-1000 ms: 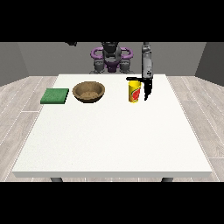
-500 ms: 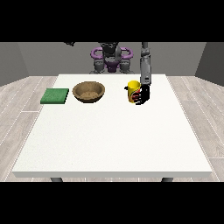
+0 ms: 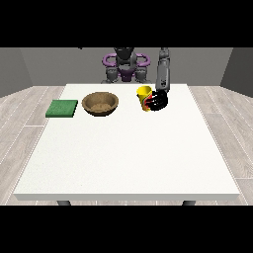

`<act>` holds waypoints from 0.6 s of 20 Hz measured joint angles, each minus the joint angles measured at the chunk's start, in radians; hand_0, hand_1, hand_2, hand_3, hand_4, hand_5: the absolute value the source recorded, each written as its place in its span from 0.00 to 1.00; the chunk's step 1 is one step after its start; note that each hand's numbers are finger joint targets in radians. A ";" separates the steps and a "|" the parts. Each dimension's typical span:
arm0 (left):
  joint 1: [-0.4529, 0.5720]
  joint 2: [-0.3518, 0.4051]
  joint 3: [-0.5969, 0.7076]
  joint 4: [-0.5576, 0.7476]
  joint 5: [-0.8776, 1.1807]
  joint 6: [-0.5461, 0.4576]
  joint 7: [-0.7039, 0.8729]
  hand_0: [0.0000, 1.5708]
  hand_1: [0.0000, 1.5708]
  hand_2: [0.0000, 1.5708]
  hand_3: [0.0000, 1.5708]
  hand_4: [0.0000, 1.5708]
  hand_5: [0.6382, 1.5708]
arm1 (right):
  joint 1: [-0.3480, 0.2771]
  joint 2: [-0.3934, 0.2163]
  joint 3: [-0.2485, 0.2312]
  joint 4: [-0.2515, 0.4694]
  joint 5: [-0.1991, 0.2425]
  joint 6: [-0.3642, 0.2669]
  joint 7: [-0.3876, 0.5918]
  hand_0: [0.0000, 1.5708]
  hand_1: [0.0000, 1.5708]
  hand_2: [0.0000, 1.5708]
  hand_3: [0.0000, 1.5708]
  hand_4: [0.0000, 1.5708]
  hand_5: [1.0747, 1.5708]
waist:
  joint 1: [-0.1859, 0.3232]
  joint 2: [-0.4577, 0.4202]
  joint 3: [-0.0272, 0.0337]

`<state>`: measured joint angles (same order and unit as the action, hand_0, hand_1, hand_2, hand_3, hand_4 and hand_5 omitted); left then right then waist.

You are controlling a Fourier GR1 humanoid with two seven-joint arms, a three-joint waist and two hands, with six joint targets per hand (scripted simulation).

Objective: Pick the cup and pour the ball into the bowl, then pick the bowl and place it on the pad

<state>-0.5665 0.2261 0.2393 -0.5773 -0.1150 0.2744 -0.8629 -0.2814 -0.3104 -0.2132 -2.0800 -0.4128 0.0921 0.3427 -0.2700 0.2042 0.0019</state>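
Arm: the arm at the view's right comes down steeply from the robot's shoulder to the far part of the surface, its forearm grey and near upright
Hand: the black hand at the view's right is beside the cup, its fingers curled round the cup's right side, holding it
Cup: yellow cup, round with an open rim, tilted slightly, right of the bowl with a gap between them; a bit of red shows where hand and cup meet
Ball: cannot tell whether it is inside the cup
Bowl: brown bowl, wide, shallow, wood-like, upright on the surface
Pad: flat green square pad, just left of the bowl, apart from it
Surface: large, white, plain
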 measured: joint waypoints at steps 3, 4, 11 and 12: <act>-0.033 -0.017 -0.052 -0.003 -0.063 0.069 0.065 0.87 0.87 1.00 1.00 0.71 0.94 | 0.002 -0.005 -0.019 0.047 -0.001 0.004 -0.004 0.00 0.00 0.00 0.00 0.15 0.98 | 0.026 -0.041 -0.0006; -0.046 -0.015 -0.067 -0.001 -0.085 0.092 0.090 0.88 0.88 1.00 1.00 0.70 0.95 | 0.004 -0.005 -0.021 0.057 -0.001 0.006 -0.004 0.00 0.00 0.00 0.00 0.15 0.97 | 0.030 -0.050 -0.0007; -0.174 -0.029 -0.204 0.042 -0.308 0.335 0.331 0.91 0.91 1.00 1.00 0.64 0.99 | -0.013 0.009 0.001 0.122 0.012 0.022 -0.029 0.00 0.00 0.00 0.00 0.19 0.98 | 0.010 -0.076 0.0000; -0.195 -0.033 -0.221 0.051 -0.337 0.358 0.368 0.91 0.91 1.00 1.00 0.64 0.99 | -0.018 0.008 -0.001 0.135 0.016 0.022 -0.035 0.00 0.00 0.00 0.00 0.19 0.98 | 0.012 -0.077 -0.0003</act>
<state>-0.7618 0.1934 0.0183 -0.5261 -0.4516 0.6323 -0.4944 -0.2999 -0.3024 -0.2146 -1.9452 -0.3968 0.1142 0.3079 -0.2580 0.1276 0.0017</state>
